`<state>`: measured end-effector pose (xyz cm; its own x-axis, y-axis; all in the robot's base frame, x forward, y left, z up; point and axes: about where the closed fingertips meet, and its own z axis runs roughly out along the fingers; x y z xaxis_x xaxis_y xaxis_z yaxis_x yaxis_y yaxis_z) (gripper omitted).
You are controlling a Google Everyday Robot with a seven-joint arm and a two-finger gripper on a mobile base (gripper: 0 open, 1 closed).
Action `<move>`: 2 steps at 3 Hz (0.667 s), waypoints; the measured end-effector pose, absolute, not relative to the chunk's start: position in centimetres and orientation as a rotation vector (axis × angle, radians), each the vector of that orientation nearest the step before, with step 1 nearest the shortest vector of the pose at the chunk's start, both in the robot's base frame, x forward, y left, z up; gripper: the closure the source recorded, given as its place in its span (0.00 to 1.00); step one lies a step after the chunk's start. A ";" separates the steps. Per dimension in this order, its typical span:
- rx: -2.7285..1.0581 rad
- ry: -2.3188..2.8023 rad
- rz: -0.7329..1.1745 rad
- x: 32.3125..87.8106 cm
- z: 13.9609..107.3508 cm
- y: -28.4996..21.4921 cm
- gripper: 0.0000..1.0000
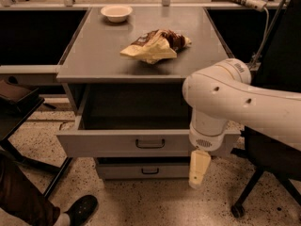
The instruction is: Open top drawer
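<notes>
So, the grey surface (pixel 94 55) holds a white bowl (pixel 116 12) and a crumpled snack bag (pixel 155 45). The top drawer (pixel 117 142) sits pulled out beneath it. The gripper (pixel 198 168) hangs off the drawer's right end, and the white arm (pixel 235 98) covers that corner. Can't tell if the gripper's clenched or released.

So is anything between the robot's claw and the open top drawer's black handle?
Nothing. In the camera view only the grey front of the top drawer shows between its handle and the gripper, which hangs below the drawer's right end.
</notes>
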<state>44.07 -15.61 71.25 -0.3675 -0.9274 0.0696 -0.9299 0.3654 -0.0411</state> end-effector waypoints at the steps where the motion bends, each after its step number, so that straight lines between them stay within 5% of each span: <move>1: 1.829 -2.563 0.166 47.9 70.6 -12.8 0.00; 2: 1.911 -2.494 0.155 50.7 68.8 -9.4 0.00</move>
<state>50.65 -9.38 68.77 -0.2619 -0.9634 0.0564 -0.9630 0.2571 -0.0806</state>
